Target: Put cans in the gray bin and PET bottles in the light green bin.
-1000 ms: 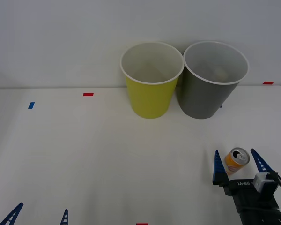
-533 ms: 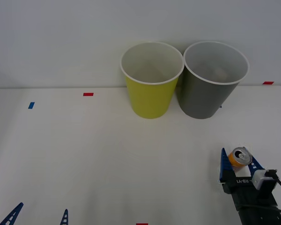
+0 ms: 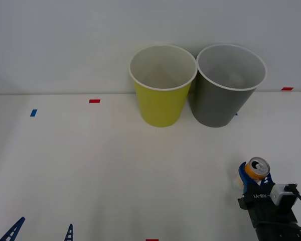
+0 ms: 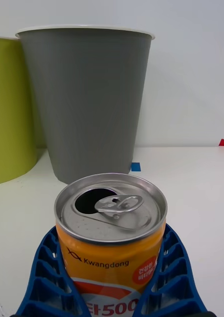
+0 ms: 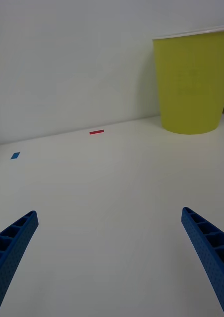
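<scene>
Since a second ago your right gripper [image 3: 254, 176] has clamped mid-body onto the can [image 3: 255, 168], which looks light, slick and dentable.

The can's [image 4: 111, 233] lower label is cut off by the frame edge; its sides are covered by blue fingers [image 4: 45, 277].

The right gripper [image 3: 254, 176] sits clamped at the table's near right — the left gripper [image 3: 40, 230] waits spread at near left.

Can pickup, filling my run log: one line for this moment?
right gripper: shut on can | left gripper: open, idle | gray bin: ahead
</scene>
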### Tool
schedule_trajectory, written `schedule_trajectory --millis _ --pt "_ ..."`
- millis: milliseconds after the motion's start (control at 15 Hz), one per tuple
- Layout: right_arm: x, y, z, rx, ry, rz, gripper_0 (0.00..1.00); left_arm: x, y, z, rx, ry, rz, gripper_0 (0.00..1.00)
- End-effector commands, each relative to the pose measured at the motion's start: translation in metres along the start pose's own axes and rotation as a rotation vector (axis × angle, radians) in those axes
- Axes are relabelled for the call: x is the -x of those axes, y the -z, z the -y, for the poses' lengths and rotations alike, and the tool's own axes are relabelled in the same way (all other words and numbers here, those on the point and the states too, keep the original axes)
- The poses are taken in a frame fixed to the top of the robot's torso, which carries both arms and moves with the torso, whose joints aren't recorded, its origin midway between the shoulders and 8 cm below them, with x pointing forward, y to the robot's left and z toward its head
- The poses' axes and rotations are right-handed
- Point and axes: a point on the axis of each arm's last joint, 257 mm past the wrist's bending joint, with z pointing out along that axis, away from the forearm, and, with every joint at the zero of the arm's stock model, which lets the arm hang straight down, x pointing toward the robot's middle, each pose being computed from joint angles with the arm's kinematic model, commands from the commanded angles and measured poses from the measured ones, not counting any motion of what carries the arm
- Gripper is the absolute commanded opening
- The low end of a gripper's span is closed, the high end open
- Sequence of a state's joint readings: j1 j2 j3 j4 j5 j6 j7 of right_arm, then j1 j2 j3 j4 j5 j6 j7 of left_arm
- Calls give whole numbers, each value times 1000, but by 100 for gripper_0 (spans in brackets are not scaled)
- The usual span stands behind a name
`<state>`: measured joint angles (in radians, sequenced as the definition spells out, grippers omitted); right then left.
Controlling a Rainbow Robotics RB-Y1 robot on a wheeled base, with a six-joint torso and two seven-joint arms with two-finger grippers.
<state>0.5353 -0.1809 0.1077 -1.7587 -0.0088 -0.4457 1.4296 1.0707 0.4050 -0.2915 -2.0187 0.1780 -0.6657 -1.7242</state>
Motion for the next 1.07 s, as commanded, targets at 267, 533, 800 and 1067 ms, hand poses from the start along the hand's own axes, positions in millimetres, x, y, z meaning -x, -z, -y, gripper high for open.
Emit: schedule_trajectory --millis 267,533,800,1067 --pt "34 -3 -14 9 6 -89 0 0 0 0 0 0 0 100" --pt "84 -9 -30 33 -9 -90 0 0 0 0 0 0 0 100" --pt "136 -24 -50 86 -8 -96 0 0 0 0 0 0 0 100" --pt "172 -49 -67 103 -45 -71 0 0 0 0 0 0 0 100"
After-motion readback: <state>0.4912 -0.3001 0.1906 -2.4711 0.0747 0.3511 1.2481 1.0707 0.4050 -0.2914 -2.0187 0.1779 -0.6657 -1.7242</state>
